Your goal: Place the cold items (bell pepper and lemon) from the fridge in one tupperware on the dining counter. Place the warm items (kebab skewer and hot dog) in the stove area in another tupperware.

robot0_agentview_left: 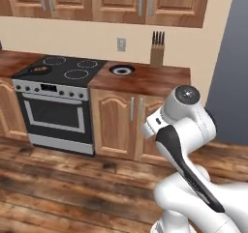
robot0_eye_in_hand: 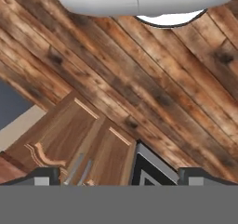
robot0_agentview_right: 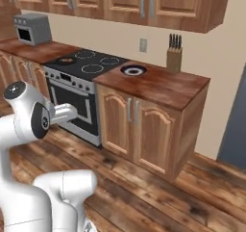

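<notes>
the gripper point(robot0_eye_in_hand: 119, 177) stands wide, its two dark fingertips point(robot0_eye_in_hand: 44, 175) far apart at the bottom of the hand view, with nothing between them. past them lie the plank floor point(robot0_eye_in_hand: 153, 83), two wooden cabinet doors point(robot0_eye_in_hand: 69, 139) and a corner of the oven front point(robot0_eye_in_hand: 151, 169).

in both base views the stove point(robot0_agentview_left: 63, 68) sits in a run of wooden cabinets. on its front left burner rests a small dark pan point(robot0_agentview_left: 39, 69) holding reddish-brown food, too small to name as skewer or hot dog. on the desk point(robot0_agentview_left: 145, 80) just right of the stove sits a round dark bowl point(robot0_agentview_left: 121, 70) with a pale inside. a knife block point(robot0_agentview_left: 156, 53) stands against the wall behind it, beside a wall socket point(robot0_agentview_left: 121, 44). in the right base view a grey microwave point(robot0_agentview_right: 31, 28) sits on the desk left of the stove. the arm point(robot0_agentview_left: 186, 130) is folded up in front of the cabinets, well apart from the stove.
</notes>
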### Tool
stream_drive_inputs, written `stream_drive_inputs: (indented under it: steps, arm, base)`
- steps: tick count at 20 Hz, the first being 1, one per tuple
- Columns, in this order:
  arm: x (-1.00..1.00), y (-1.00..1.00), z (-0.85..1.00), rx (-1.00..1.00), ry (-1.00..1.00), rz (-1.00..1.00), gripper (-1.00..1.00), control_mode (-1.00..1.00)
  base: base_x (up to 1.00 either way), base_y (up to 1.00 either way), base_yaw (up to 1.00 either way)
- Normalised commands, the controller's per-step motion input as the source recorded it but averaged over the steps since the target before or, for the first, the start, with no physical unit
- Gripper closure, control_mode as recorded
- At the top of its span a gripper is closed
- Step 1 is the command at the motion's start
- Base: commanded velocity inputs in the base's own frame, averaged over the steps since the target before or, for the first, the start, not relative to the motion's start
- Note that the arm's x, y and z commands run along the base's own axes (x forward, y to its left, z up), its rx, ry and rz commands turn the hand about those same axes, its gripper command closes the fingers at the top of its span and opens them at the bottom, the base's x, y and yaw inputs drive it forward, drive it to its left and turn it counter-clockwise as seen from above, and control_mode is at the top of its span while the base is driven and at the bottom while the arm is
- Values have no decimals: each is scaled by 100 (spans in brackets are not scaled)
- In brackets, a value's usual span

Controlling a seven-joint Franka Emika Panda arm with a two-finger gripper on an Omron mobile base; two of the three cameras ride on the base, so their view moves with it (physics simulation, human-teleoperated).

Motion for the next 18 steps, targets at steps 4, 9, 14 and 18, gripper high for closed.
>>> stream_drive_inputs:
  steps: [4, 9, 14, 18]
  arm:
    - [0, 0, 0, 0, 0, 0, -100, 100]
    - [0, 0, 0, 0, 0, 0, -100, 100]
    - [0, 0, 0, 0, 0, 0, -100, 100]
    - [0, 0, 0, 0, 0, 0, -100, 100]
  base:
    - [100, 97, -5]
    - [100, 100, -28]
    - [94, 100, -33]
    - [84, 100, -33]
